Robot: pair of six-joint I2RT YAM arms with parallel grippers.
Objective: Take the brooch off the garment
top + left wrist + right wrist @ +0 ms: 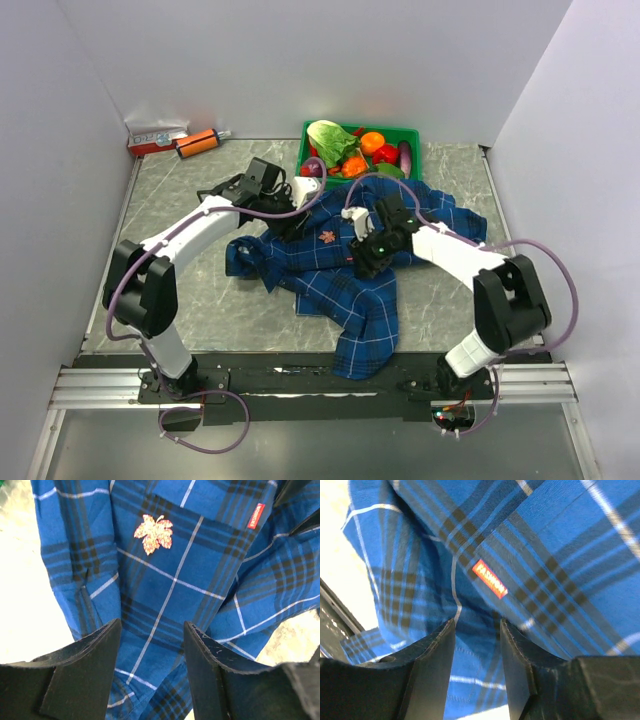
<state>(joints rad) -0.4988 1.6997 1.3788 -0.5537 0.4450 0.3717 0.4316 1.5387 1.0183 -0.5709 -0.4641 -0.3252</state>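
A green plastic basket of vegetables (414, 135) touches the far edge of the dark navy plaid shirt (345, 290). The gold maple-leaf brooch (153, 533) lies exposed on the pocket, just ahead of the left gripper (152, 630), whose jaws are spread. The right gripper (477, 627), also parted, hangs near the red sewn tag (489, 578).

Bright, even light; counter (20, 605) blows out white at 9 o'clock in both wrist views; near fingers (427, 680) look soft.

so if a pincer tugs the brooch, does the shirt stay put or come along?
Likely comes along: the shirt lies rumpled and folded, so it looks floppy. The brooch looks thin and light, lying flat on the fabric.
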